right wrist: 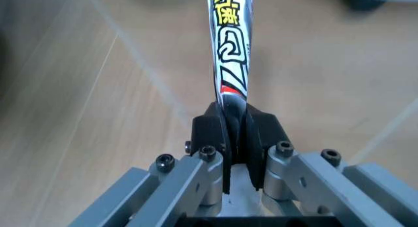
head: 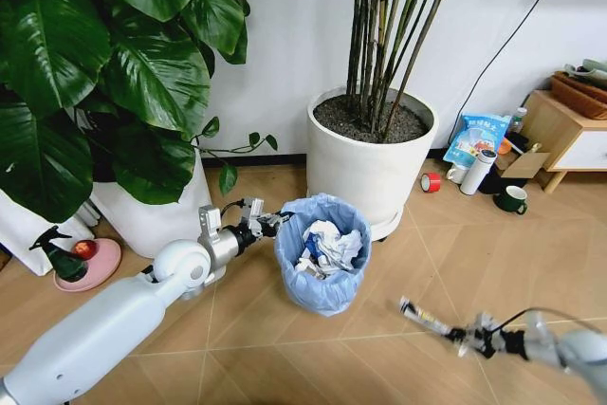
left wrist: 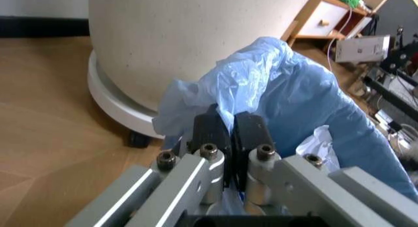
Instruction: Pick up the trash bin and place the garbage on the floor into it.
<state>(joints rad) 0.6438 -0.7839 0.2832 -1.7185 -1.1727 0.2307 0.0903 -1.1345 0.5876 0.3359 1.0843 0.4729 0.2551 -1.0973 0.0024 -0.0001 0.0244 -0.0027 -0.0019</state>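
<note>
The herringbone wooden floor [head: 379, 348] carries two big plants: a broad-leaved plant [head: 104, 73] on the left and a white pot [head: 370, 163] of thin canes just behind the trash bin [head: 322, 253]. The bin stands on the floor in front of that pot, near its base, lined with a crinkled light-blue bag and holding crumpled white paper wads [head: 327, 244]. The left claw [head: 266, 222] is at the bin's left rim, its two black pads [left wrist: 210, 131] pinched tight on a fold of the blue bag at the rim. To the right of the bin, low over bare floor and apart from it, the right claw [head: 465, 337] is clamped on one end of a long snack wrapper [head: 424, 317], which sticks out from the pads toward the bin; the wrapper [right wrist: 228, 51] shows yellow and red print.
</note>
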